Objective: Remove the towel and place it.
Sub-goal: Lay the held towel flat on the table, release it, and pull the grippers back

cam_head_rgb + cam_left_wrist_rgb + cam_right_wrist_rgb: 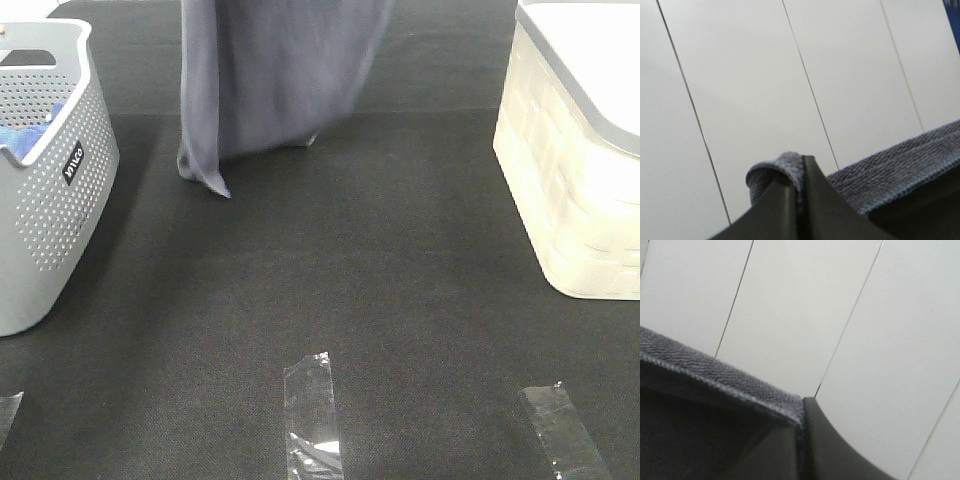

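The grey-lavender towel (270, 80) hangs down from above the top edge of the exterior view, its lower corners dangling just over the black table. Both grippers are out of that view. In the left wrist view my left gripper (801, 195) is shut on a folded corner of the towel (890, 170), which stretches away from the fingers. In the right wrist view my right gripper (801, 440) is shut on the towel's hemmed edge (715, 377). Both wrist cameras look up at a white panelled wall.
A grey perforated basket (45, 200) with a bright blue cloth (25, 135) inside stands at the left. A cream woven bin (580, 170) with a grey lid sits at the right. Strips of clear tape (312, 415) lie near the table's front edge.
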Action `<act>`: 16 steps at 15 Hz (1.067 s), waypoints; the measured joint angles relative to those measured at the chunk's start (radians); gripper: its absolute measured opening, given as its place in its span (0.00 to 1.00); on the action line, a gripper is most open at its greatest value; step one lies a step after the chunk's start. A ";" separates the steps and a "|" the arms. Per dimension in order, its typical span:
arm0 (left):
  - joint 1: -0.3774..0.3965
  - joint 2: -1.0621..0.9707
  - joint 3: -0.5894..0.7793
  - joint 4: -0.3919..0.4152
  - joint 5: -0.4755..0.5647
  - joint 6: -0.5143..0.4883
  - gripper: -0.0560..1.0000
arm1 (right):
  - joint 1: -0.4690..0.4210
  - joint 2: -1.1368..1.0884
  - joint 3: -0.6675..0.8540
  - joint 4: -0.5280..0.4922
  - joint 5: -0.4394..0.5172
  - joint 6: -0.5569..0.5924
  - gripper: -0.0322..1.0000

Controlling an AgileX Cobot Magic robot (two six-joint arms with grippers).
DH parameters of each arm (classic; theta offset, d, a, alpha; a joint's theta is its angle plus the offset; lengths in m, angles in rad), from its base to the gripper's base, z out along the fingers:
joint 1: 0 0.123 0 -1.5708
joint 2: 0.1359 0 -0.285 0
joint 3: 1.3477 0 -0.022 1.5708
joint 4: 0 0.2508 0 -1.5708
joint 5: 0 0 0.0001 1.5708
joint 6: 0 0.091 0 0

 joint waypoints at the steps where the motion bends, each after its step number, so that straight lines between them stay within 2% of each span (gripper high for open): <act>1: 0.000 0.002 -0.019 0.006 -0.147 0.002 0.05 | 0.000 -0.001 0.000 -0.003 -0.142 -0.049 0.03; 2: 0.000 0.002 -0.048 0.013 -0.212 0.003 0.05 | 0.000 -0.004 0.000 -0.007 -0.258 -0.097 0.03; 3: 0.000 -0.002 -0.080 0.020 -0.214 0.003 0.05 | 0.000 -0.006 0.000 0.000 -0.307 -0.145 0.03; 4: -0.001 -0.003 -0.095 0.024 -0.167 0.003 0.05 | 0.001 -0.007 -0.002 0.033 -0.309 -0.193 0.03; 5: -0.002 -0.002 -0.097 0.027 -0.081 0.003 0.05 | 0.001 -0.007 -0.002 0.091 -0.260 -0.233 0.03; 7: -0.003 0.033 -0.097 0.023 0.081 0.003 0.05 | 0.001 0.002 -0.002 0.227 -0.099 -0.320 0.03; 9: -0.002 0.098 -0.097 0.015 0.254 0.003 0.05 | -0.001 0.024 -0.001 0.344 0.063 -0.456 0.03; 10: -0.001 0.118 -0.097 0.015 0.376 0.003 0.05 | -0.001 0.032 -0.001 0.384 0.154 -0.535 0.03; 12: -0.001 0.125 -0.097 0.012 0.627 0.003 0.05 | -0.002 0.031 -0.001 0.422 0.349 -0.606 0.03; 14: -0.001 0.094 -0.097 -0.008 0.907 -0.001 0.05 | -0.002 0.023 -0.001 0.422 0.566 -0.580 0.03; 16: 0.001 0.056 -0.097 -0.083 1.135 -0.004 0.05 | -0.002 0.018 -0.001 0.350 0.784 -0.434 0.03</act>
